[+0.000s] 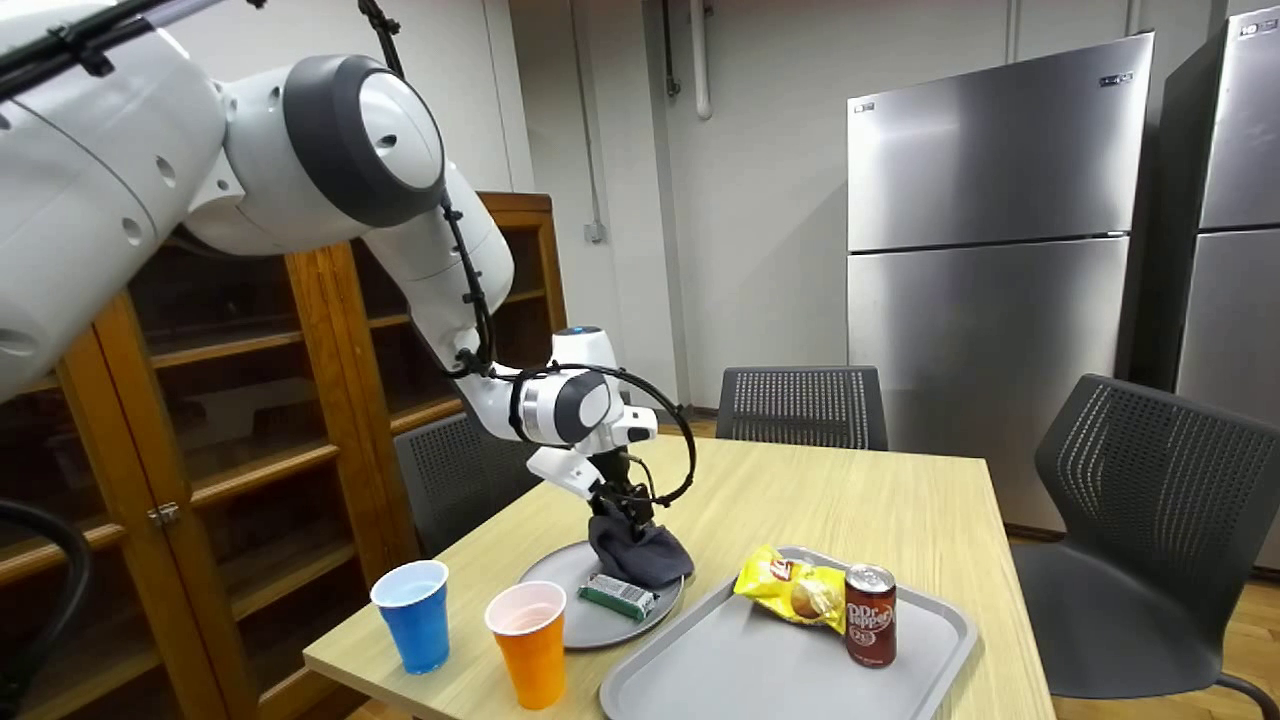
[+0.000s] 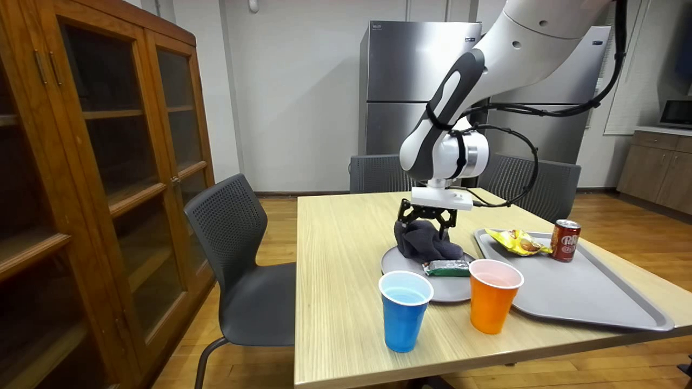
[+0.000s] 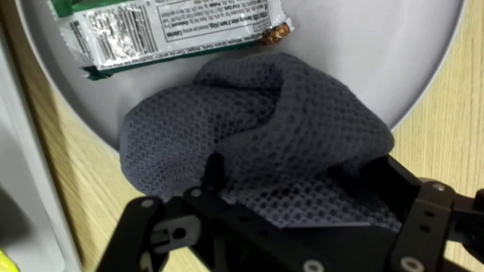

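Note:
A dark grey mesh cloth point(image 3: 242, 109) lies bunched on a round grey plate point(image 3: 359, 60). Over it stands my gripper point(image 3: 293, 166), pointing down, its jaws wide apart and open. Cloth fills the space between the fingers point(image 3: 214, 168), and one tip is partly hidden in its folds. Both exterior views show the gripper point(image 2: 423, 227) low over the cloth point(image 2: 427, 243), whose near part rests on the plate point(image 1: 600, 628). Beside the cloth on the plate is a green and white wrapped bar point(image 3: 177, 30), seen also in both exterior views.
A blue cup point(image 2: 403, 319) and an orange cup point(image 2: 491, 302) stand upright near the table edge, close to the plate. Next to the plate is a grey tray point(image 1: 760, 660) bearing a yellow chip bag point(image 1: 790, 590) and a Dr Pepper can point(image 1: 870, 620). Chairs surround the table.

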### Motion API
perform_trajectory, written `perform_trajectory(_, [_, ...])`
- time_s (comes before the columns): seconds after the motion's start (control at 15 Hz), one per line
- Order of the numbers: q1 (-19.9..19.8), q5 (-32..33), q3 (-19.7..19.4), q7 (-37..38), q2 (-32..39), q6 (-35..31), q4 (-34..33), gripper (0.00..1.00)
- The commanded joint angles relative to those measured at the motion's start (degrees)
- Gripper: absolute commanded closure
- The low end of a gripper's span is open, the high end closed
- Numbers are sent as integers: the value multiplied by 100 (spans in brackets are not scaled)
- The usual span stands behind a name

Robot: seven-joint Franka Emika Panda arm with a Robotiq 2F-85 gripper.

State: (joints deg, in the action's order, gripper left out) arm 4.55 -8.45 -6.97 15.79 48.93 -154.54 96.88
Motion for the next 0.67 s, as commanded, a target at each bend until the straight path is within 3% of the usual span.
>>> perform_trajectory(0.0, [106,158,-110,263,83,171,-182,0])
perform_trajectory(0.13, [106,159,-111,256,85,174,-184,5])
perform_trajectory(0.2, [100,155,-104,249,86,175,-186,26])
perform_trajectory(0.33, [96,152,-99,244,89,169,-186,32])
perform_trajectory(0.6, [73,131,-82,238,72,187,-183,64])
